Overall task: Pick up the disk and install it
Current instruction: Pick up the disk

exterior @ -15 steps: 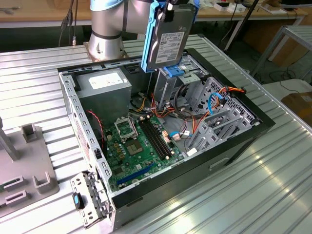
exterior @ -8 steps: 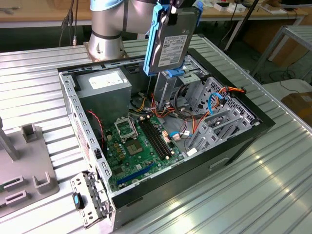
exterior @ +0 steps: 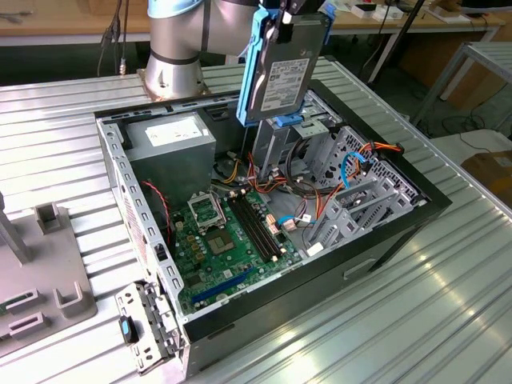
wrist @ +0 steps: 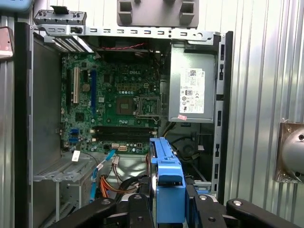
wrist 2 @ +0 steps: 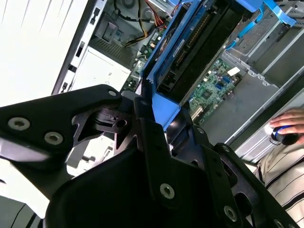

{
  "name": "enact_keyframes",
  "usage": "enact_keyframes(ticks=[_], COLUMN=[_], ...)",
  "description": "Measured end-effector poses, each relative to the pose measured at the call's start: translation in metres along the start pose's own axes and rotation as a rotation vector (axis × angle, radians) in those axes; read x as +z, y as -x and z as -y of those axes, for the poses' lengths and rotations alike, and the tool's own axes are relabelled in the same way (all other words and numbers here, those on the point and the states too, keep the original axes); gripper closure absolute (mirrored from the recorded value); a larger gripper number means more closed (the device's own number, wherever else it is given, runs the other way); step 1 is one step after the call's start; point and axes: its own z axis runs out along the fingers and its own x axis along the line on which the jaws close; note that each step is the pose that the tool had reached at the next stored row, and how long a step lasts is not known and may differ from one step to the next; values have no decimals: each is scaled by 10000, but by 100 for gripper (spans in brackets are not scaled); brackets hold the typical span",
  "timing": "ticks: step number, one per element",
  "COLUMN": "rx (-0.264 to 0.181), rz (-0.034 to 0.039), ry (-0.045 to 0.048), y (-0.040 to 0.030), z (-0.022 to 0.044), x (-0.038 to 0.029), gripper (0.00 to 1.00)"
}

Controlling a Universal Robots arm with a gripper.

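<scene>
We saw the open computer case (exterior: 384, 248) lying on the ribbed metal table (exterior: 448, 320), and the arm (exterior: 172, 48) was cut off by the exterior view's upper edge, so its gripper (exterior: 290, 14) was barely in frame there. The disk (exterior: 282, 80) hung nearly upright above the drive bays (exterior: 352, 184), clear of the case. In the first wrist view black fingers (wrist: 142, 211) pressed against its blue rails (wrist: 168, 190) from both sides, pinching the disk.

Bright, even light; glare whitens the metal table (wrist 2: 33, 47).
</scene>
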Motion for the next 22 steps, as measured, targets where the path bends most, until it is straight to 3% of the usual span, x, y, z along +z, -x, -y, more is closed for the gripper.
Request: enact_keyframes(ticks=[6,9,18,22], rx=[1,1,1,0], rz=[-9,-13,-27,-37], ry=[1,1,1,3], y=[-111,-209,-532,-763], z=[-6,-11,-28,-40], x=[-1,-2,-5,-9], gripper=[64,64,64,64])
